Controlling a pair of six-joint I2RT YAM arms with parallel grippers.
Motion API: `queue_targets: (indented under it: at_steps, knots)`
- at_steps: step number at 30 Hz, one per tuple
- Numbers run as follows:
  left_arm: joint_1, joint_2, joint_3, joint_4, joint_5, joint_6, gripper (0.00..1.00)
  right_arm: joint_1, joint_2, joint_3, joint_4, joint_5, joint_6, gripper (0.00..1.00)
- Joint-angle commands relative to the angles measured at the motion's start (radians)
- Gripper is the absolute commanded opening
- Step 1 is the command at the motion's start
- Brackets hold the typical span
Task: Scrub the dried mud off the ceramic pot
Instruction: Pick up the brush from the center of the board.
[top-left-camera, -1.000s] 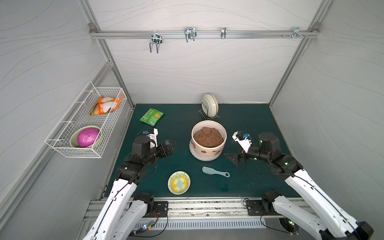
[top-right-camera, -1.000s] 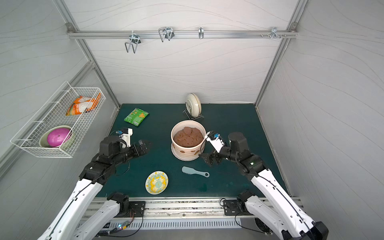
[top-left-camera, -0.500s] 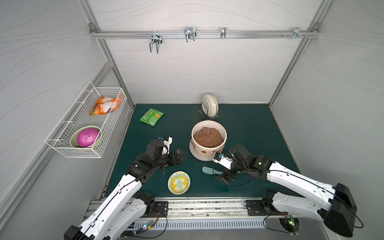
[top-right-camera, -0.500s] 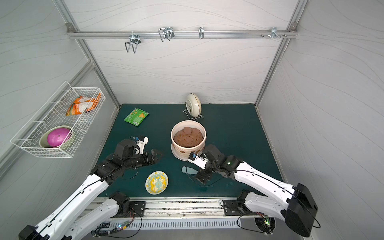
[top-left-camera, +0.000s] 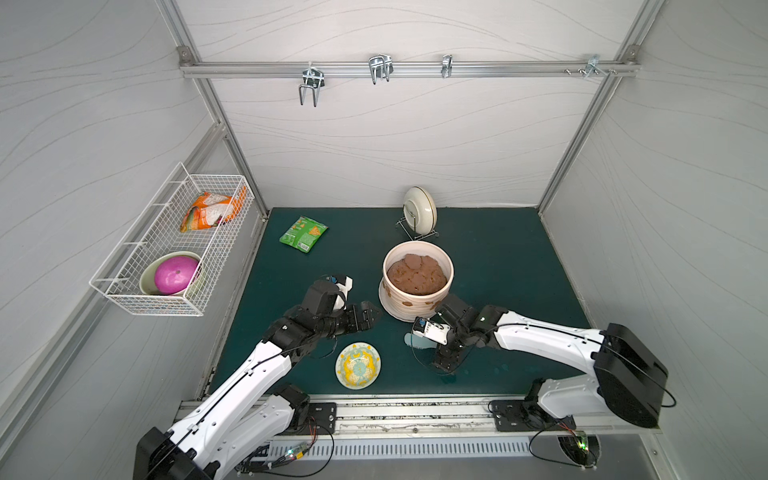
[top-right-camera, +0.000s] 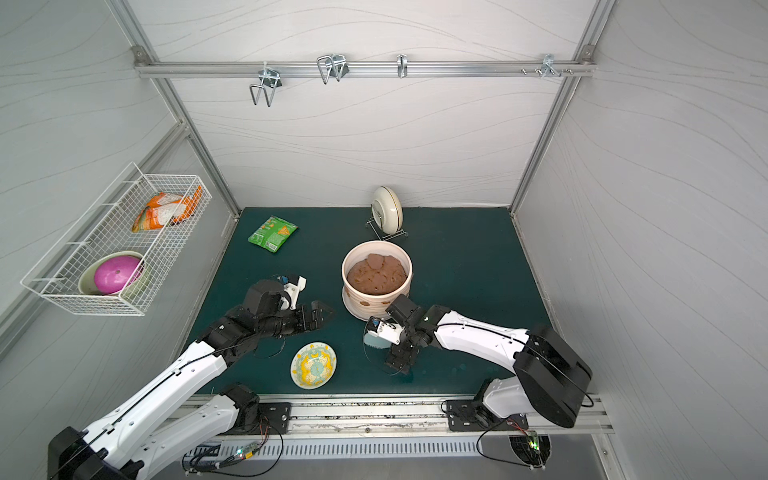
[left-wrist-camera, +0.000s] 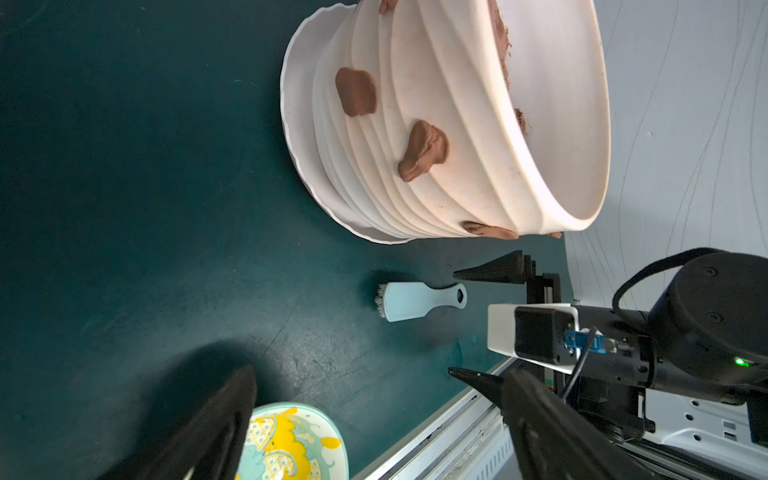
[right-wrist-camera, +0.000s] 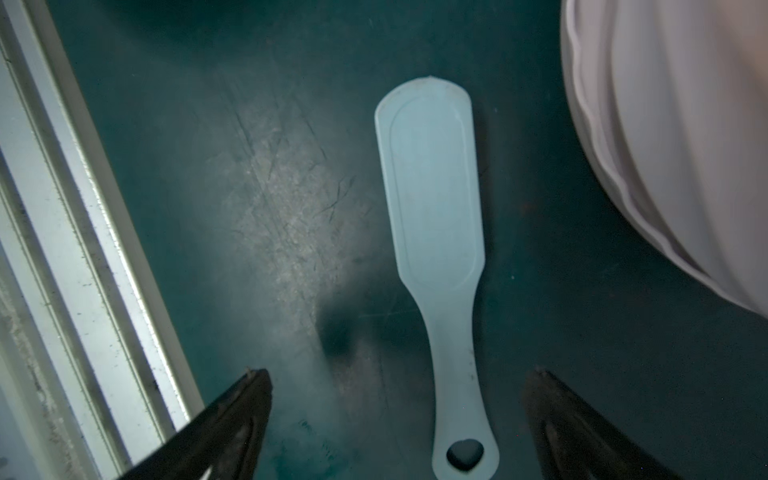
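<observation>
Right hand (right-wrist-camera: 397, 374) spread wide over brush (right-wrist-camera: 432, 199) handle.

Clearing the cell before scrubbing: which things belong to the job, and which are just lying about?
Job: ceramic pot, dried mud patches, blue brush, right gripper.
Lying about: yellow plate, green packet, cream dish, wire basket.

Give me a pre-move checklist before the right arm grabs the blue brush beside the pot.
1. Right end effector open: ok.
2. Pale blue plastic scrub brush handle between its jaws: ok.
3. Brush apart from the cream ribbed ceramic pot: ok.
4. Left end effector open, away from the brush: ok.
5. Fingertip height above the dark green mat: cannot tell.
6. Reddish-brown dried mud patches cleaned off the pot wall: not ok.
</observation>
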Motion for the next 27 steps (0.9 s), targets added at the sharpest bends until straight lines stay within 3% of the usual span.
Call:
queue_targets:
  at_steps: [1,15,23,27]
  knots:
    - [-0.005,-0.002,0.001,0.039,-0.019,0.005,0.98,0.008,0.028,0.034,0.024,-0.012,-0.013,0.98]
    - [-0.005,-0.016,-0.011,0.011,-0.058,0.022,0.99,0.004,0.181,0.123,-0.033,-0.05,-0.06,0.89]
    - [-0.005,-0.018,-0.016,-0.002,-0.062,0.028,0.98,0.003,0.25,0.152,-0.097,-0.063,-0.09,0.77]
    - [-0.005,-0.016,-0.016,-0.006,-0.064,0.029,0.98,0.008,0.249,0.153,-0.107,-0.081,-0.085,0.64]
